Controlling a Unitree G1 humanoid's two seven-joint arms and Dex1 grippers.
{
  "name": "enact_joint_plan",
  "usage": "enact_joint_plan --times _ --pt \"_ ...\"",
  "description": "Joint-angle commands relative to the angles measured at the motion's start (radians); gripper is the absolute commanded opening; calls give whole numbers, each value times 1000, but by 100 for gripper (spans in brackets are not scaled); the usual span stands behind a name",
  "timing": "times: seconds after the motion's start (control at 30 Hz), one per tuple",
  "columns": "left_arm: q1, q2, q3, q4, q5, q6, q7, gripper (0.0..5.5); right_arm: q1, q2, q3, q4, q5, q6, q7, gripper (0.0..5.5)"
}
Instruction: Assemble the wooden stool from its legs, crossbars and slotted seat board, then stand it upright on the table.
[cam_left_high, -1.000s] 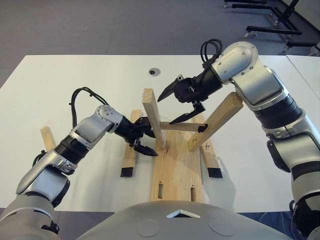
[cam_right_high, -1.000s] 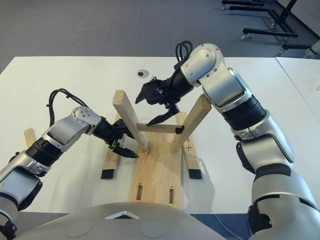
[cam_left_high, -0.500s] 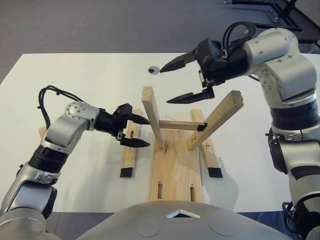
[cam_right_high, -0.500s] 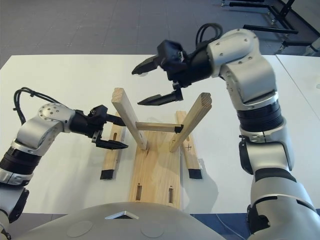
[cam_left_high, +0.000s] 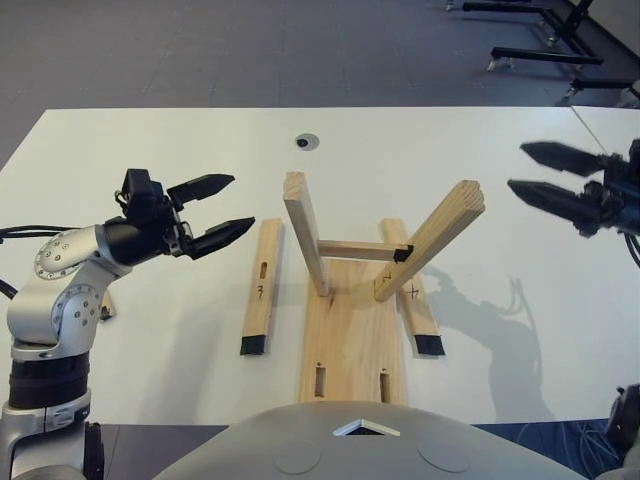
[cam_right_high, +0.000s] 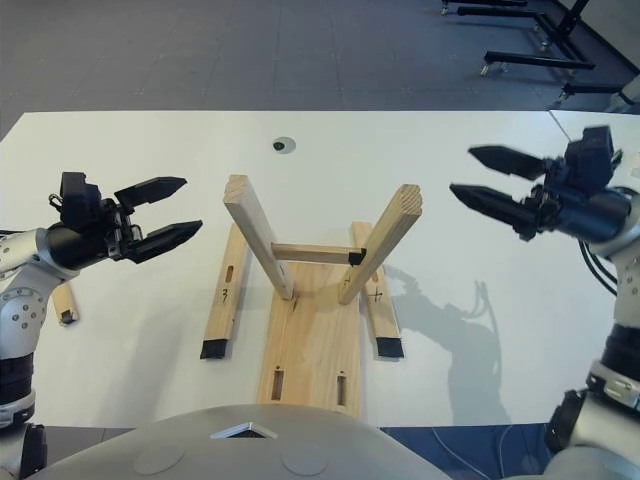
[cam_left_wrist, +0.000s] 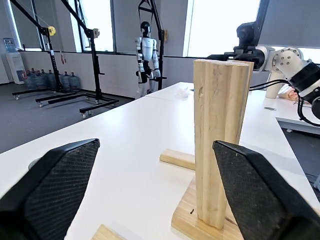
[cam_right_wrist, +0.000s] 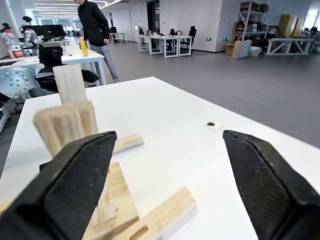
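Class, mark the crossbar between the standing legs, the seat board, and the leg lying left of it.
crossbar (cam_left_high: 362, 250): left eye view, its middle.
seat board (cam_left_high: 350, 332): left eye view, bare centre.
lying leg (cam_left_high: 260, 300): left eye view, top face, mid-length.

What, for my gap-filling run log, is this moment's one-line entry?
left gripper: open, empty; right gripper: open, empty; seat board: lying flat; standing legs: two, joined by crossbar; loose legs: two, beside board

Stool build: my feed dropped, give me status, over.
Left gripper and right gripper open, wide of the wood. Seat board flat; left leg and right leg stand on it, splayed, crossbar between. Two loose legs flat beside board. Nothing blocking.
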Motion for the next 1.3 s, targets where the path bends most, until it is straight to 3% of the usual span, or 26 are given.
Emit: enact_joint_plan --times 0.03,0.4,0.8,1.0,1.3 --pt "-22 -22 -22 -47 -45 53 44 415 50 -17 18 -69 32 29 -18 392" --pt "-137 -24 -105 7 -68 101 7 415 9 36 137 -165 138 78 -108 392" --pt "-227 -32 -180 90 -12 80 -83 415 -34 52 236 -125 115 19 -110 392" --pt "-224 -4 -155 116 -2 63 -119 415 -44 -8 197 -2 84 -28 -61 392" --pt "-285 32 -129 205 40 26 -148 415 -190 -20 267 127 36 -77 4 392"
